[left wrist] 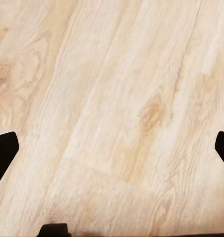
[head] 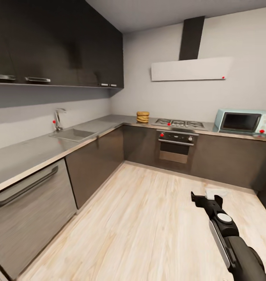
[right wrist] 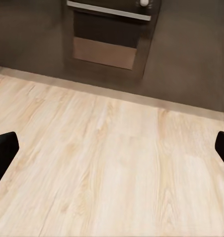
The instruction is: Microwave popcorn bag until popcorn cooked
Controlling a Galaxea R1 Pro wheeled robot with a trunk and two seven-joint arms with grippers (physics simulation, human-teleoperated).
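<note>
An L-shaped kitchen with grey walls, glossy black cabinets (head: 59, 43) and a light wood floor (head: 148, 218), seen from the robot standing well back from the worktops. The steel countertop (head: 27, 154) runs along the left wall, turns at the far corner and continues along the back wall. A sink (head: 72, 134) with a tap (head: 58, 118) is set into the left run. On the back run a gas hob (head: 179, 124) sits above a dark-fronted built-in oven (head: 176, 146), under a flat extractor hood (head: 191, 69).

The microwave (head: 243, 121), pale blue with its dark door closed, stands at the right end of the back run. The popcorn bag (head: 142, 117) stands upright near the far corner of the countertop, just left of the hob and well apart from the microwave, so a carry along the back run will probably be needed.

The right arm is held low and forward over the floor, apparently a travel posture. Right gripper (head: 206, 197): released, fingers spread, nothing between them; its wrist view looks across the floor to the oven front (right wrist: 109, 37). Left gripper (left wrist: 112, 150): likewise released and empty, fingertips (left wrist: 3, 150) wide apart, pointing down at the floorboards (left wrist: 117, 98). The task appears to be at the approach stage; the bag is ungrasped.
</note>
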